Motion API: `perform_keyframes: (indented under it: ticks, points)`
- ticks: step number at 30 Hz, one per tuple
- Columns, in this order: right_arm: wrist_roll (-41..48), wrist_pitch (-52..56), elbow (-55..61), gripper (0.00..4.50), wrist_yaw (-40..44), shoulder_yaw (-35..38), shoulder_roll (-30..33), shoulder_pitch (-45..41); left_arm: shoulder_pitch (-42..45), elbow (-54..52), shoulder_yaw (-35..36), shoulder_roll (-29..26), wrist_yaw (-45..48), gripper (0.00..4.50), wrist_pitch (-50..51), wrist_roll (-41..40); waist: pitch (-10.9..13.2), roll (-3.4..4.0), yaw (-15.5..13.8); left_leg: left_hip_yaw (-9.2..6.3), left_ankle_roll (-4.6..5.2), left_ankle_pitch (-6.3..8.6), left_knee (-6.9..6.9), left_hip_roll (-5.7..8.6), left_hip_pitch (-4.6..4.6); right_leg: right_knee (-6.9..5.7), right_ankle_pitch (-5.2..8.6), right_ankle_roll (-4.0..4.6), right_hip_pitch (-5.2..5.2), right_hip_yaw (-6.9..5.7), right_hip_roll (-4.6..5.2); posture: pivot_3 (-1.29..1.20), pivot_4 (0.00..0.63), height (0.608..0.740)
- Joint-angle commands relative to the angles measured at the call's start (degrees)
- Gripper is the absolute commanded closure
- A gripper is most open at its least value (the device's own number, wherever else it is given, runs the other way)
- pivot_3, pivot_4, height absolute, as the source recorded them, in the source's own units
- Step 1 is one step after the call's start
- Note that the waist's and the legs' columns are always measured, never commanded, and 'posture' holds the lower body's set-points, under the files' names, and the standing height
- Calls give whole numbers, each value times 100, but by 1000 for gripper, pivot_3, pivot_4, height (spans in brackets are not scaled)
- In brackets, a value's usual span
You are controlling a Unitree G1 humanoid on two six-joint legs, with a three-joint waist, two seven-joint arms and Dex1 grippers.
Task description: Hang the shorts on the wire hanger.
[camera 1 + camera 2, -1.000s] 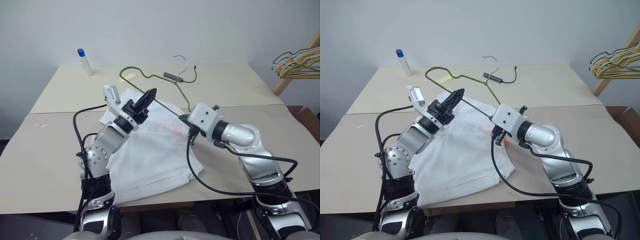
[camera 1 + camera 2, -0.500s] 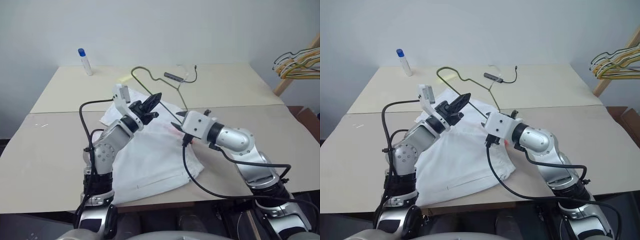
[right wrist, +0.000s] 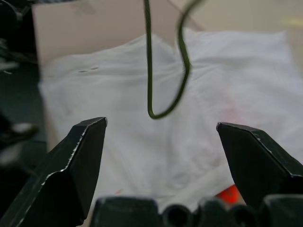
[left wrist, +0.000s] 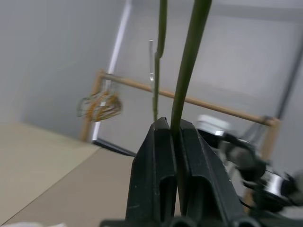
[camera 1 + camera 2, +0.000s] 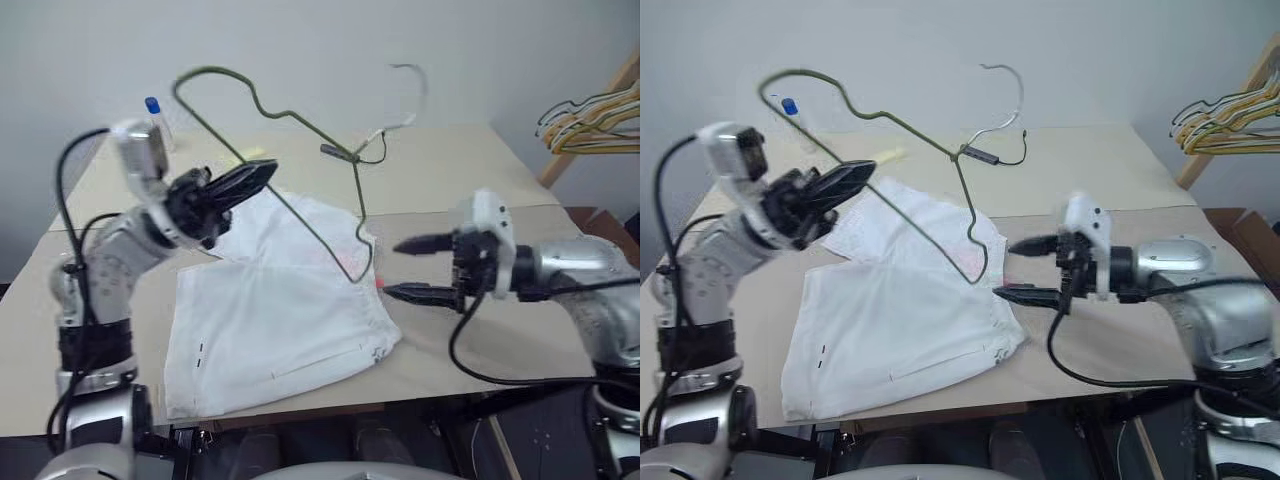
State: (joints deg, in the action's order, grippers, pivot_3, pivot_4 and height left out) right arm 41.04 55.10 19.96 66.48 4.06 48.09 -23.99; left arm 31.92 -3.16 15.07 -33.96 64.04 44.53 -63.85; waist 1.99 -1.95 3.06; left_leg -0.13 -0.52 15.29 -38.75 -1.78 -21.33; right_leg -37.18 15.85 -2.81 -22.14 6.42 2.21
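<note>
Gripping the wire hanger (image 5: 300,125) in the left end effector (image 5: 262,175), fingers pinched shut on the thin wire, hanger lifted clear of the surface (image 5: 450,165) and tilting, its lower corner dangling just above the shorts (image 5: 280,310). Holding the right end effector (image 5: 418,268) wide open and empty, just beside that dangling corner and near the waistband edge of the shorts, which are lying flat and spread on the surface between the two arms. Risking, from here, a rotation or slip of the hanger in the pinch: gripping a round, slick wire at a single spot, well off its balance, leaving it free to swing. Risking also a snag of the hanging corner in the cloth, dragging the shorts askew toward the near edge. Risking a poor grab on the right side too, catching only one layer of thin cloth, or wire and cloth together, so the leg opening never feeding over the hanger's arm. Possibly fouling the small dark cable (image 5: 350,152) lying behind the hanger.
</note>
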Motion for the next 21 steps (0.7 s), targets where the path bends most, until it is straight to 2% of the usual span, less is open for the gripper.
perform_keyframes:
  ticks: [1,5,9,14,21]
  points:
    - [638,471,-364,213,296,84,3,-328,341,255,47,-168,664,4500,53,-105,0,-1,20,-1,0,0,0,-3,1,0,0,-1,1,-1,-3,-21,0,740]
    - [766,557,-407,213,142,-133,-210,-520,449,285,-31,-93,850,4500,-160,121,1,0,53,-3,0,0,1,-11,-3,1,4,-8,-1,-2,-10,-20,0,740]
    - [796,708,-369,213,-550,-269,-853,-652,449,255,-23,35,779,4500,-159,135,2,0,85,-5,0,0,-2,-11,-18,3,1,-6,-9,-2,-9,-23,0,740]
    - [851,788,-93,213,-1069,-427,-1312,-590,337,135,-39,97,760,4500,-171,202,3,2,83,-7,0,0,-4,-11,-32,1,-1,-6,-21,-2,-8,-23,0,740]
    - [967,828,-16,213,-1138,-475,-1317,-596,385,161,-16,126,739,4500,-194,238,4,3,74,-9,0,0,-9,-9,-37,2,-3,-9,-21,-7,-4,-18,0,740]
